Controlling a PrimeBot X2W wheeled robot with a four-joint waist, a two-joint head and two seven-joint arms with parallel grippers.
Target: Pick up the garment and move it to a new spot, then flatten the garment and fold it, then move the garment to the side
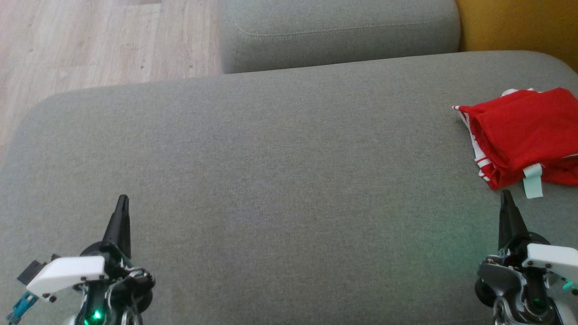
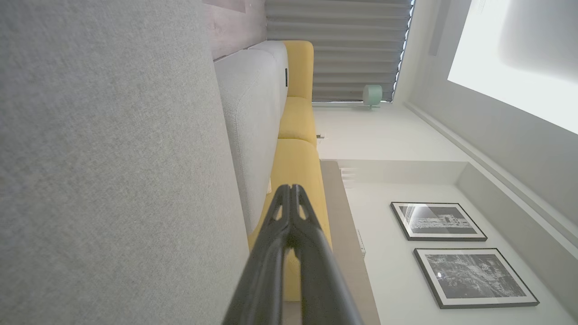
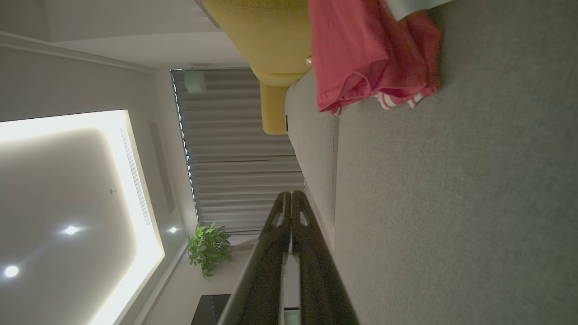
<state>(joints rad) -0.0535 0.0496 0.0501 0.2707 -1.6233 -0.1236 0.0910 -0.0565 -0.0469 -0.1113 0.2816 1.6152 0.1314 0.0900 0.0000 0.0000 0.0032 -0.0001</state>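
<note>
One red garment [image 1: 526,135] lies folded in a soft, rumpled stack at the right edge of the grey seat cushion [image 1: 271,158], toward its far right corner. Its right part is cut off by the frame. White stripes show along the garment's left edge, and one pale green label [image 1: 533,180] hangs off its near side. In my right wrist view the garment [image 3: 361,58] sits on the same woven grey fabric.

My two grippers hover over the cushion's near edge, well apart. My right gripper [image 1: 505,194] points at the garment from just beside the label, not touching it, its two dark fingers pressed together on nothing. My left gripper [image 1: 122,201], near the left corner, is likewise pressed together and empty. Each wrist view shows the tapered fingers meeting at the tips [image 2: 290,187] [image 3: 291,194].

Beyond the far edge sits a second grey cushion [image 1: 338,31] with a stitched seam, yellow upholstery [image 1: 519,27] beside it, and pale wood-grain floor [image 1: 90,40]. Two framed black-and-white prints [image 2: 438,221] [image 2: 474,277] hang on a white wall; their subjects are too small to make out. One leafy plant [image 3: 207,248] stands by the slatted blinds.
</note>
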